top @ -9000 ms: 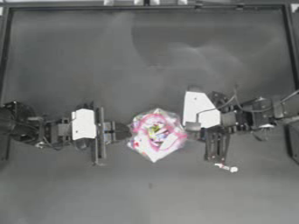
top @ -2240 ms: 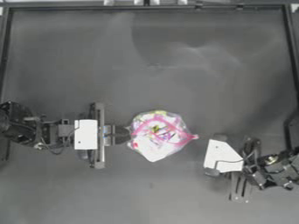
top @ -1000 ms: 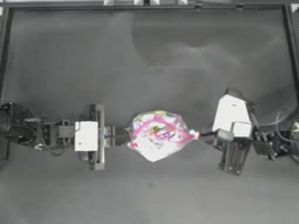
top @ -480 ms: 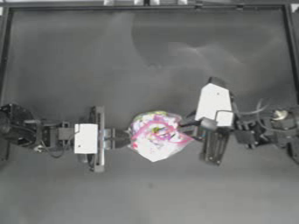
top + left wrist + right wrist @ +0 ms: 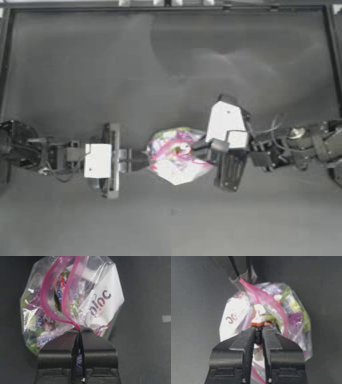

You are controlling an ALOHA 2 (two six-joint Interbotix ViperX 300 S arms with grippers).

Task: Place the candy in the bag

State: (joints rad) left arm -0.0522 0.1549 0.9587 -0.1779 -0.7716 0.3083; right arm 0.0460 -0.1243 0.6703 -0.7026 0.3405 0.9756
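Note:
The bag (image 5: 175,159), a clear crinkly pouch with a pink strip and coloured sweets inside, lies at the table's middle. My left gripper (image 5: 141,160) is shut on the bag's left end, pinching the pink strip (image 5: 71,316). The bag's mouth gapes open in the left wrist view. My right gripper (image 5: 200,150) hovers over the bag's right part, shut on the candy (image 5: 258,321), a tiny white sweet with a red middle. In the right wrist view the candy sits just in front of the bag (image 5: 288,316) opening. The left gripper (image 5: 241,274) shows at the bag's far end.
The dark table (image 5: 167,65) stretches bare around the bag, bounded by a raised rim (image 5: 167,8) at the back. A small pale patch (image 5: 166,318) lies on the table surface beside the bag.
My right gripper has travelled from the front right of the table to the left, carrying the candy, and now hangs over the bag's right part. The left gripper and bag have stayed put.

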